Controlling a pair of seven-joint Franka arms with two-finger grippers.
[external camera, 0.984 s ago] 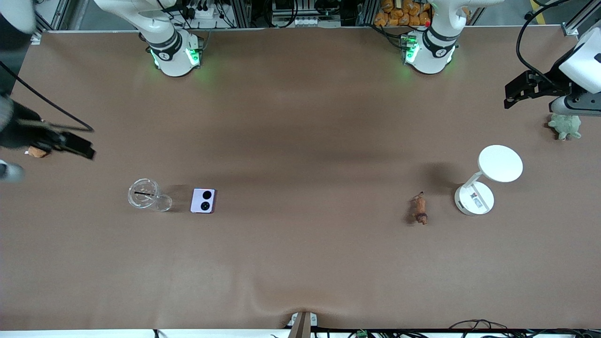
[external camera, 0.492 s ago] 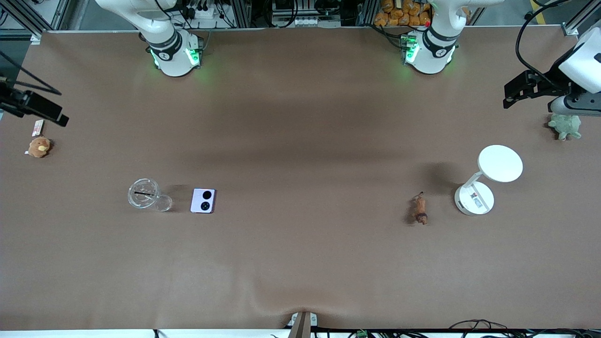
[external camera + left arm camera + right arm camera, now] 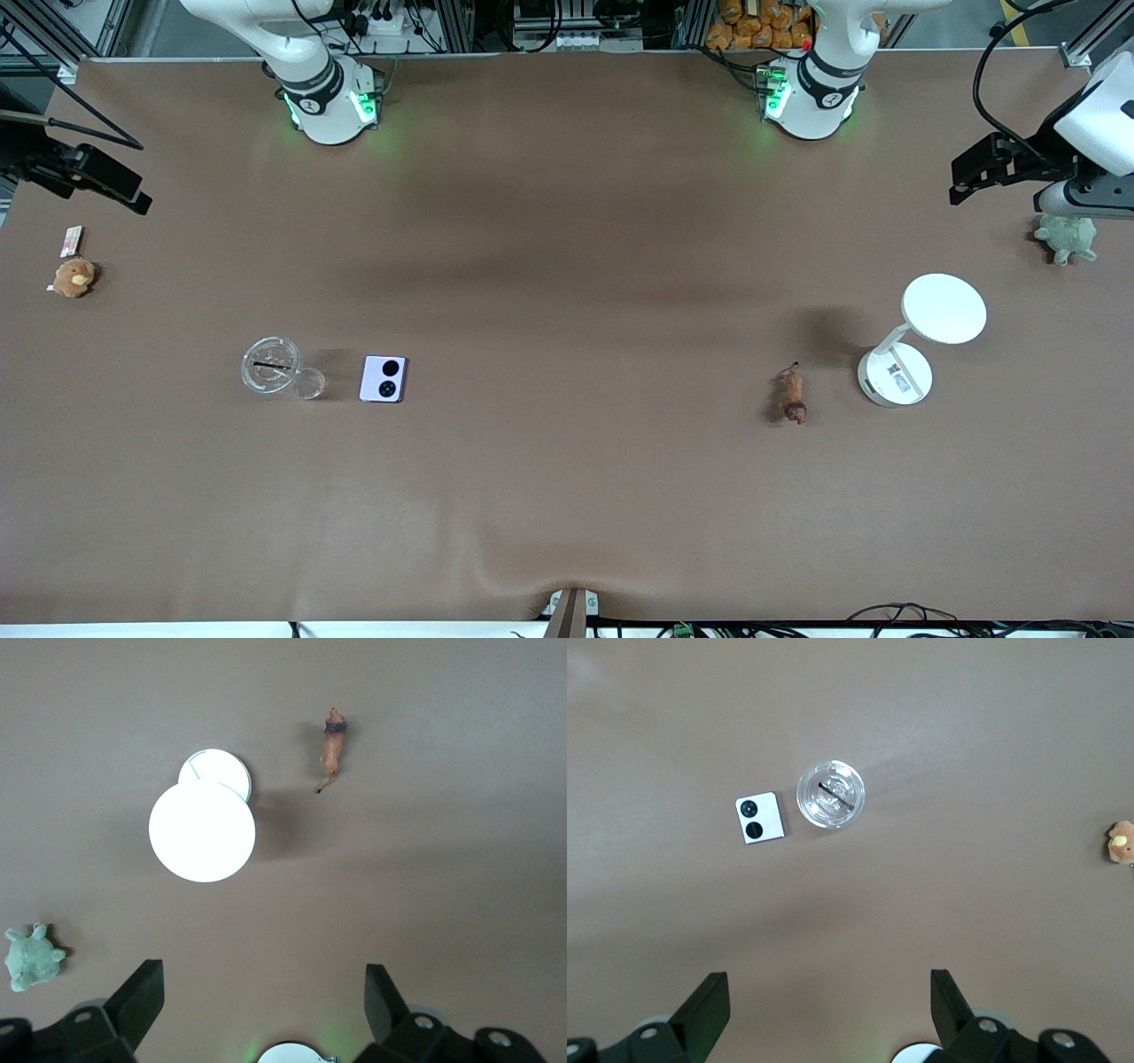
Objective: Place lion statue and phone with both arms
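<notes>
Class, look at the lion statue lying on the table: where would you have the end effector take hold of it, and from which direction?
Probably across the narrow midbody of the lion statue, coming straight down from above. It lies flat and elongated beside the white lamp, so closing across its width, clear of the thin tail, looks steadiest.

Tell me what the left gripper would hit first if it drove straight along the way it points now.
Probably bare table. The left gripper, jaws open, looks straight down from high up; the lion statue, the white lamp and the plush turtle all lie off that line.

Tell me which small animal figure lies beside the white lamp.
The lion statue: reddish-brown, elongated, next to the lamp base. The green turtle and tan plush sit at the table's ends.
</notes>
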